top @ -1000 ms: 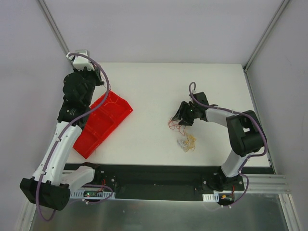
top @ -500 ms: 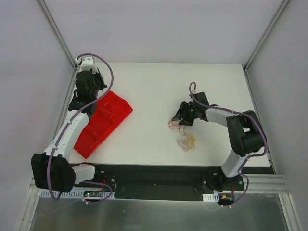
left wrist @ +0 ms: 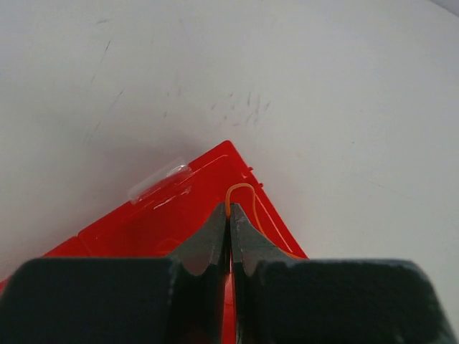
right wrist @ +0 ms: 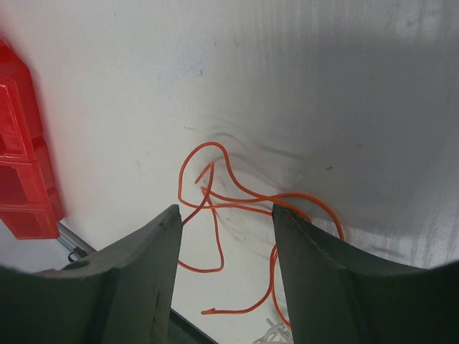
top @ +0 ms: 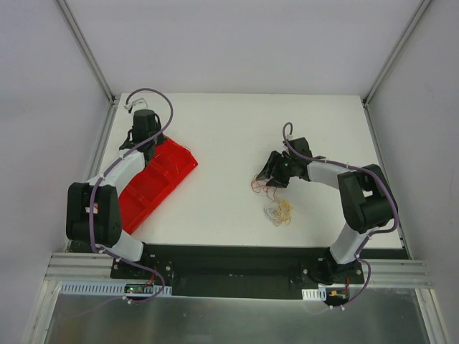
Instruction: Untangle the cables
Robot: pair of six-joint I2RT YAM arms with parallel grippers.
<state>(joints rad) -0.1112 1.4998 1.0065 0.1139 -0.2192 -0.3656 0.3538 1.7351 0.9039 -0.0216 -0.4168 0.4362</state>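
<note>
Orange cables (right wrist: 247, 192) lie in loose loops on the table (right wrist: 323, 86), directly under the right gripper (right wrist: 226, 215), whose jaws are apart and not touching them. Yellow-whitish clump (top: 278, 212) lies nearby. Left gripper (left wrist: 229, 217) is pinched on one orange strand (left wrist: 242, 184) above the red bin (left wrist: 158, 222) corner.

We see a red compartmented tray (top: 168, 172) lying askew at the left side of a white table (top: 229, 129), faintly scuffed, enclosed by pale walls (top: 237, 43).
</note>
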